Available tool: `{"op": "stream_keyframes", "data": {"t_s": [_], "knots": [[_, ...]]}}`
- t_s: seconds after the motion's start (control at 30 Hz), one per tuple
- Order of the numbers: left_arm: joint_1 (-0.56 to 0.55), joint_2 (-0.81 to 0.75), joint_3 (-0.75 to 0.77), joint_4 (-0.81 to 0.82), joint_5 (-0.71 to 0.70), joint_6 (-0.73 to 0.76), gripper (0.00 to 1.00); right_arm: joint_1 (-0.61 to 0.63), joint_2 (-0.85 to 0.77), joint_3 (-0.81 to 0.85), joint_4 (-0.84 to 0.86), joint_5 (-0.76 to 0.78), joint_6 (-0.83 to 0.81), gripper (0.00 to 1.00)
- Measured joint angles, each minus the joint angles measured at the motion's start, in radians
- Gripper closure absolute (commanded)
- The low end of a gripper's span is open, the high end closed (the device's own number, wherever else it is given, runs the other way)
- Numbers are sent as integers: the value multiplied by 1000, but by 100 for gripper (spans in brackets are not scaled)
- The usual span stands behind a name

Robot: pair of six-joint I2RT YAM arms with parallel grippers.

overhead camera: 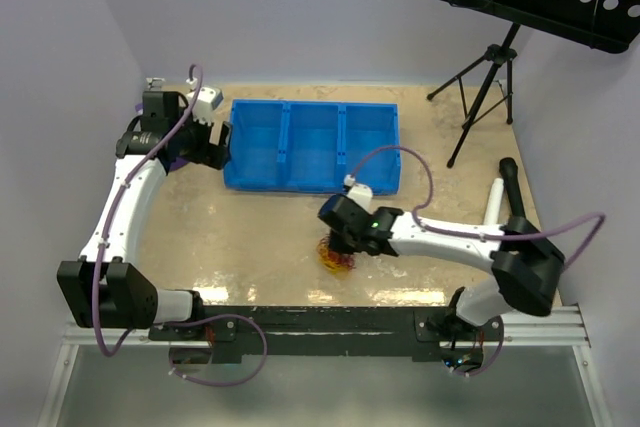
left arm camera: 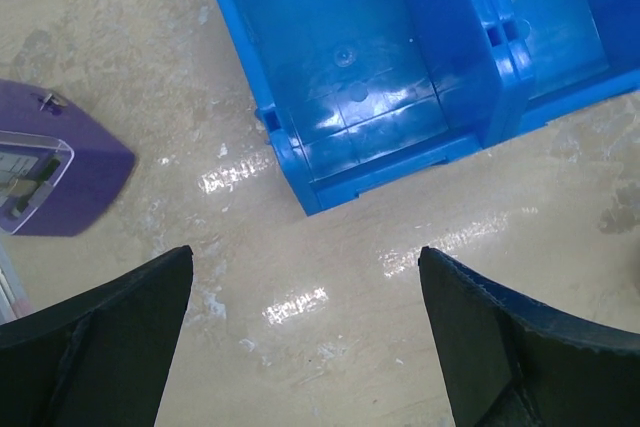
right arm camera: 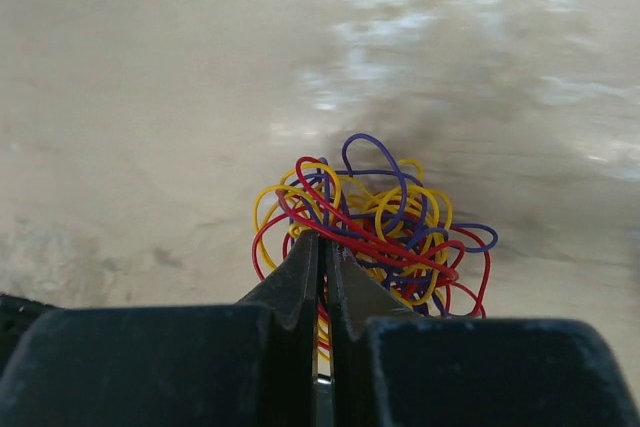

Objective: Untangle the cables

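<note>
The cables (right arm camera: 385, 222) are a small clump of thin red, yellow and purple wires, seen close in the right wrist view and as a small tangle (overhead camera: 334, 253) near the table's front middle in the top view. My right gripper (right arm camera: 322, 239) is shut on wires at the clump's near left side; in the top view it (overhead camera: 340, 243) sits right over the clump. My left gripper (left arm camera: 305, 277) is open and empty above bare table, far from the cables, at the left end of the blue bin (left arm camera: 380, 67).
A blue three-compartment bin (overhead camera: 312, 144) stands at the back middle of the table. A purple block (left arm camera: 60, 172) lies left of the bin's end. A black tripod stand (overhead camera: 480, 87) stands on the table's back right part.
</note>
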Motion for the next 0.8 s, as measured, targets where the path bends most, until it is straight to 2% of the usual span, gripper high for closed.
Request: {"op": "stream_keyframes", "data": {"t_s": [0.17, 0.3, 0.4, 0.63, 0.8], "knots": [[-1, -18, -43, -8, 65, 63, 0, 124, 188, 156, 110, -2, -78, 98], [-1, -50, -87, -34, 137, 139, 0, 166, 208, 165, 188, -10, -179, 73], [-1, -69, -116, -62, 190, 196, 0, 159, 200, 164, 248, -11, -261, 63], [-42, -71, -130, -108, 272, 283, 0, 152, 186, 164, 343, -59, -452, 57], [-148, -92, -222, -104, 285, 308, 1, 153, 126, 113, 343, -37, -486, 57]]}}
